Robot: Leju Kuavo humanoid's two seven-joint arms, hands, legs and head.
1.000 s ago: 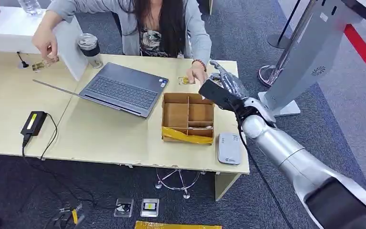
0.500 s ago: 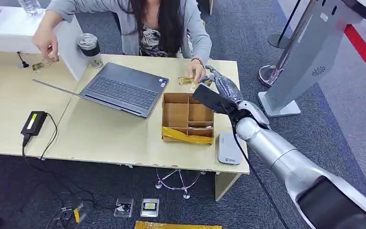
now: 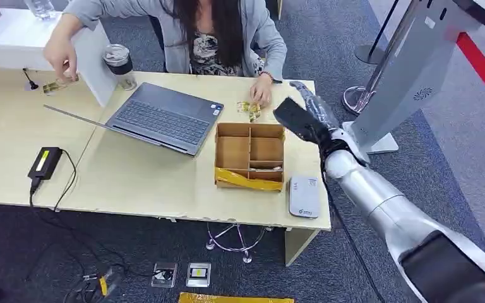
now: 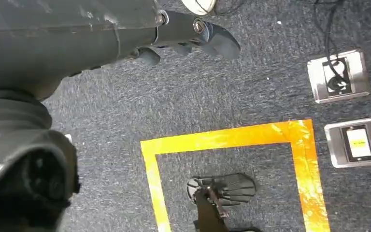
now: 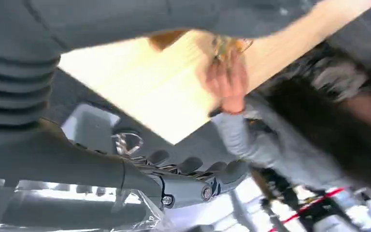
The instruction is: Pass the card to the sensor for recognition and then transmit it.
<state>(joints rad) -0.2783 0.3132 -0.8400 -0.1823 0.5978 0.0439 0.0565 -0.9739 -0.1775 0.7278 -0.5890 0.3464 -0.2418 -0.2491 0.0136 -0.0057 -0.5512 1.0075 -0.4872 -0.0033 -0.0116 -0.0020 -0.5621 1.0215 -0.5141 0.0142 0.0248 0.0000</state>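
Observation:
A person's hand [image 3: 262,95] presses on a small yellowish card [image 3: 249,108] lying on the table behind the cardboard box [image 3: 249,154]. The same card [image 5: 228,44] and person's hand [image 5: 227,82] are blurred in the right wrist view. My right hand [image 3: 308,108] hovers just right of that card, empty, with fingers apart; its thumb [image 5: 188,187] is stretched out. The white sensor [image 3: 304,196] lies flat near the table's front right corner, below my forearm. My left hand [image 4: 188,36] hangs over the carpet, holding nothing.
An open laptop [image 3: 164,117] lies left of the box. At the far left the person's other hand holds a second card [image 3: 53,85]. A lidded cup [image 3: 119,63], a black adapter [image 3: 44,162] and a grey kiosk stand [image 3: 410,69] are nearby.
My right hand swung left toward the person's hand, then drew back to the right. The card went from my hand to the person's and is now on the table under the person's fingers.

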